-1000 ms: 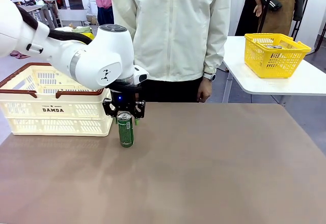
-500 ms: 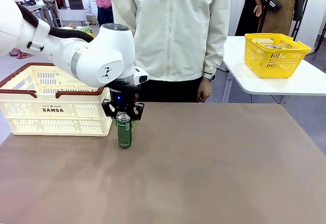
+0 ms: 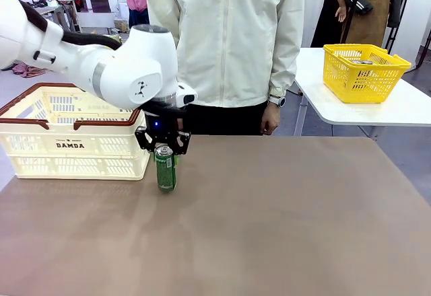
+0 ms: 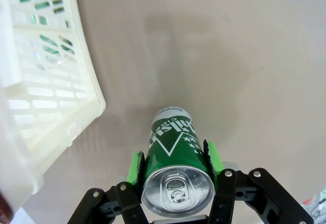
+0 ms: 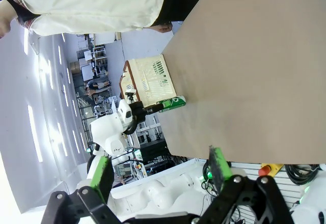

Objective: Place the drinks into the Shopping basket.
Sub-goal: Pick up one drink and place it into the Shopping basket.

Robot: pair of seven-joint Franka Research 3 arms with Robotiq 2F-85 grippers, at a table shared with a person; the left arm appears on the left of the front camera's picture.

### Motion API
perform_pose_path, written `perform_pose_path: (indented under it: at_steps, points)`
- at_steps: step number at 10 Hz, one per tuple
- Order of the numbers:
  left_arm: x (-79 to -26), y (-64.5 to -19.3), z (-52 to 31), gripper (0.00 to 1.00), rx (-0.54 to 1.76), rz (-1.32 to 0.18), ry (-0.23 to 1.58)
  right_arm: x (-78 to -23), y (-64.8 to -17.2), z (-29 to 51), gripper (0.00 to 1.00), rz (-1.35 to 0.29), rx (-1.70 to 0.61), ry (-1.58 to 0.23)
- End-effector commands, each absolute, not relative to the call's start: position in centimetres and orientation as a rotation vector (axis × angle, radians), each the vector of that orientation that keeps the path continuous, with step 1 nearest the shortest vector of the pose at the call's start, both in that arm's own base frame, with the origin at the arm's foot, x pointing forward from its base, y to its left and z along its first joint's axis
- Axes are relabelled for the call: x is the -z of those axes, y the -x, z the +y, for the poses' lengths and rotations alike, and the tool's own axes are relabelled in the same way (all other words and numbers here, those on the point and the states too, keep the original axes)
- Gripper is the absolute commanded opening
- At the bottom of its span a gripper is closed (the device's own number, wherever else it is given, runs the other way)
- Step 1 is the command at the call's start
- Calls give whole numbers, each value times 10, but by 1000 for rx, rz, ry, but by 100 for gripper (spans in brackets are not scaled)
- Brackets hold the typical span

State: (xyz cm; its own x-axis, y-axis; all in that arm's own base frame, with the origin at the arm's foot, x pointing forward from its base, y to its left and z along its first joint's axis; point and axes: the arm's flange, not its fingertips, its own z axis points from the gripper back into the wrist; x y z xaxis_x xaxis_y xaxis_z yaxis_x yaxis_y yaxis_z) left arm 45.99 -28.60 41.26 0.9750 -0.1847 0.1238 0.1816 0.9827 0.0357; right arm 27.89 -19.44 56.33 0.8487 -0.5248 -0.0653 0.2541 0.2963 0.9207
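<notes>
one green can (image 4: pixel 172 137) clamped in left gripper (image 4: pixel 174 160)

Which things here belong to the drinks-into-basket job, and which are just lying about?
Job: green can, clamped in the left gripper; white basket.
Lying about: yellow basket on the side table.

in the front view the white arm (image 3: pixel 128 74) covers the right corner of the shopping basket (image 3: pixel 40 160)'s rim. the left wrist view's edge cuts most of that basket away, and green shapes (image 4: pixel 49 40) behind its slots are too blurred to name. a dark thing (image 3: pixel 364 61) in the yellow basket (image 3: pixel 363 84) is too small to tell.
</notes>
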Motion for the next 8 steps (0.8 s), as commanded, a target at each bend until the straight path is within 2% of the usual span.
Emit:
perform_pose_path:
  at_steps: [1, 3, 6, 7, 8]
  points:
    - [-472, -452, -273, 0, 227, -108, 48, -569, -280, -195, 100, -264, 534, -1170]
    - [-521, -425, -259, 0, 270, -129, 107, -569, -280, -195, 100, -264, 534, -1170]
    - [-540, -399, -240, 0, 291, -178, 149, -569, -280, -195, 100, -264, 534, -1170]
    - [-538, -378, -229, 0, 190, -137, 147, -569, -280, -195, 100, -264, 534, -1170]
    - [-550, -406, -253, 0, 283, -164, 119, -569, -280, -195, 100, -264, 534, -1170]
